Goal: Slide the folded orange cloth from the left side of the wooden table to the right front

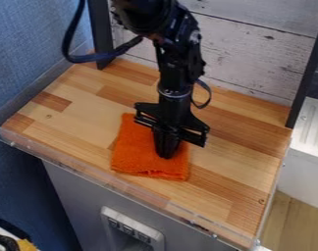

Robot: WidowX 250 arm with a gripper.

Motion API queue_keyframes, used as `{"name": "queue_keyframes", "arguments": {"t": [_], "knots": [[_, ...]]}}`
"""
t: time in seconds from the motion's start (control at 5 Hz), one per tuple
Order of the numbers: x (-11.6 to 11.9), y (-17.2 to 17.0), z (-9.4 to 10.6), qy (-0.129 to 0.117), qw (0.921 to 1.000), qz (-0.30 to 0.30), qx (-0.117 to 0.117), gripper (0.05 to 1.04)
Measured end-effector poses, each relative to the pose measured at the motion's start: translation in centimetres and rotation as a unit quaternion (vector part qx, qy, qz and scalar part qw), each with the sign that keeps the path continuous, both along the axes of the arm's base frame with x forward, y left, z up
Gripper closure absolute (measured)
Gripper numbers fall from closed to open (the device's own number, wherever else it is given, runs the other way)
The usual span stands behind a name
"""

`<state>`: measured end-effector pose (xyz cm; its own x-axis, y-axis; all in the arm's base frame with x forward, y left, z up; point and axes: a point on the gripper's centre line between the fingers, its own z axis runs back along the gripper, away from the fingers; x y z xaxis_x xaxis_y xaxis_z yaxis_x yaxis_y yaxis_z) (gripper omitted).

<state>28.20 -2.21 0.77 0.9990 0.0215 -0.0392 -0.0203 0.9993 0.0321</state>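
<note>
The black gripper [167,154] points straight down over an orange cloth [137,154], its two fingers together and low over the cloth's right half. The fingertips are at or just above the fabric; contact cannot be told. Folded into a rough rectangle, the cloth lies flat on the wooden surface, near the middle and toward the front. Part of its upper right area is hidden behind the gripper. No raised fold shows between the fingers.
A clear low guard [108,179] edges the front of the wooden tabletop [233,162]. Dark upright posts stand at the back left and right, with a whitewashed plank wall [253,59] between them. A white sink-like unit [309,147] adjoins on the right.
</note>
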Motion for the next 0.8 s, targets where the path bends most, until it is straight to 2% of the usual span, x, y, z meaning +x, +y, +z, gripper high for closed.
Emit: {"name": "queue_keyframes", "arguments": {"t": [0.4, 0.6, 0.8], "knots": [[0.3, -1.7, 0.0, -0.001, 0.9997, -0.024, -0.01, 0.999], [-0.2, -1.9, 0.4, 0.011, 0.9992, -0.034, -0.016, 0.844], [-0.3, -2.1, 2.1, 0.002, 0.9991, -0.036, -0.021, 0.587]]}}
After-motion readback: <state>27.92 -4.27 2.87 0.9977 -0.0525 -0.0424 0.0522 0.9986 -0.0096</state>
